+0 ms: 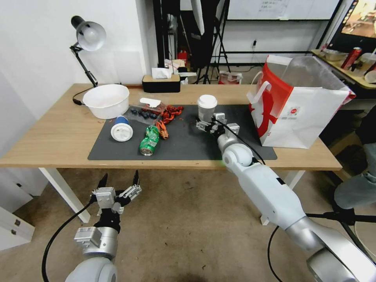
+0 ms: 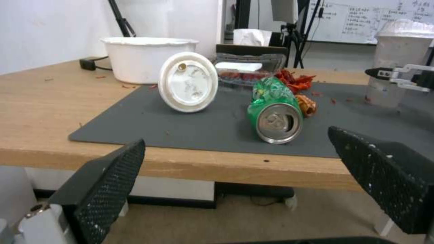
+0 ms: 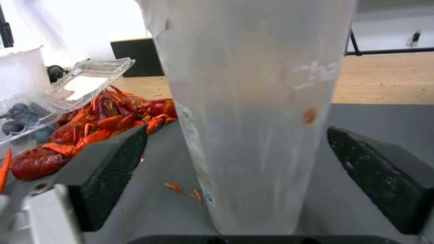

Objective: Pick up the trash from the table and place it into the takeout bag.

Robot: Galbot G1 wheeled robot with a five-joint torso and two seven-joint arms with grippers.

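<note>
Trash on the worktop [image 1: 58, 133] is spread over the dark mat [image 1: 184, 147]. In the head view the clear white-lidded cup [image 1: 206, 107] stands upright, its long axis vertical, directly ahead of the right claw [image 1: 206, 126], which sits low at its base; the takeout bag [image 1: 297, 105] stands to the right, well apart. The left claw [image 1: 119, 183] is held open in front of the worktop edge, far from that cup.

From the left wrist, the crushed green can [image 2: 273, 113] and the blue white-lidded cup [image 2: 188, 81] lie on their sides ahead.

From the right wrist, the cup [image 3: 253, 112] stands between the spread fingers [image 3: 113, 169], neither pad touching it; the claw grips nothing.
</note>
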